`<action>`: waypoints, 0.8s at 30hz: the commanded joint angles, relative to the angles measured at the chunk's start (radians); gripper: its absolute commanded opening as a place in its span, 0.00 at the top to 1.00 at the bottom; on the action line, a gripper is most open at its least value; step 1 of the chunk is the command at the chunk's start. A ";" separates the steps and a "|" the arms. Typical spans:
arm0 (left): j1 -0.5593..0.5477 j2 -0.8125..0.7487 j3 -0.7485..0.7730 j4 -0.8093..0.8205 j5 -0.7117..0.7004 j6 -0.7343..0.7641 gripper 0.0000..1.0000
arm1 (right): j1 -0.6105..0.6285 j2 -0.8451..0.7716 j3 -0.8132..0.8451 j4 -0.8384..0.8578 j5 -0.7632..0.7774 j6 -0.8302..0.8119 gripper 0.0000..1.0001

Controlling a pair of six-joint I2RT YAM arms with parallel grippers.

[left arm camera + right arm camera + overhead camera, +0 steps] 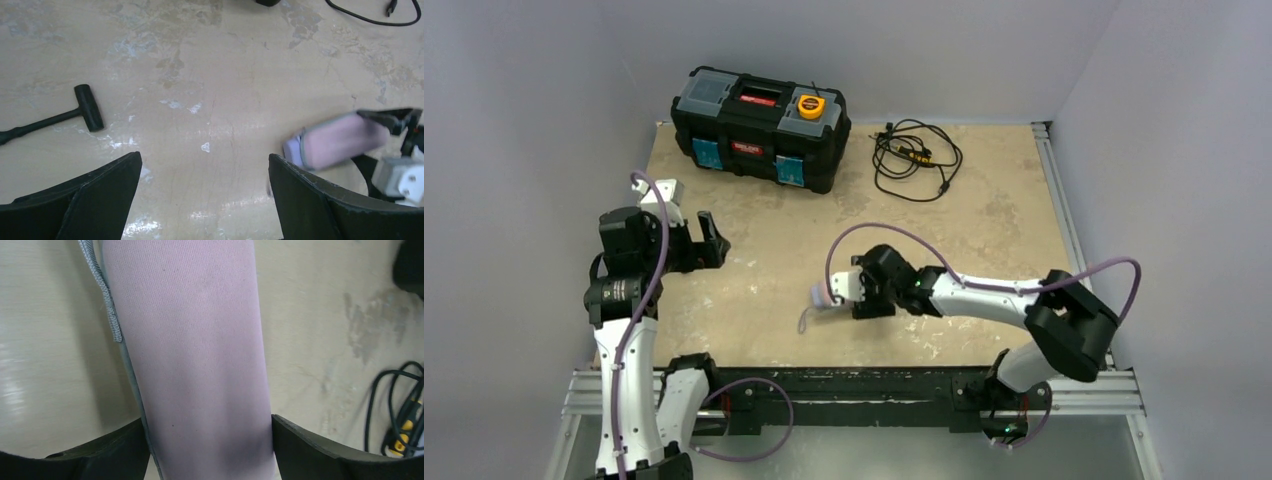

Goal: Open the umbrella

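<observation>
One umbrella (200, 350), gripped by right end effector (210, 447)

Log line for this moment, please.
left gripper open, empty | right gripper shut on umbrella | umbrella packed, not yet opened

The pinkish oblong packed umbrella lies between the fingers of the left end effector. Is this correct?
No. The pinkish oblong packed umbrella lies between the fingers of the right end effector; the right wrist view shows it. The left end effector holds nothing.
</observation>
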 commanded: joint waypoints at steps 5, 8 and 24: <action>-0.003 0.034 -0.128 0.109 0.264 -0.006 0.03 | -0.225 0.205 0.277 0.333 0.062 -0.172 0.01; -0.040 0.077 -0.154 0.141 0.305 0.075 0.04 | -0.275 0.130 0.295 0.212 0.022 -0.172 0.01; -0.433 0.768 0.187 0.397 0.287 0.559 0.12 | -0.413 -0.249 0.315 -0.395 -0.271 0.693 0.06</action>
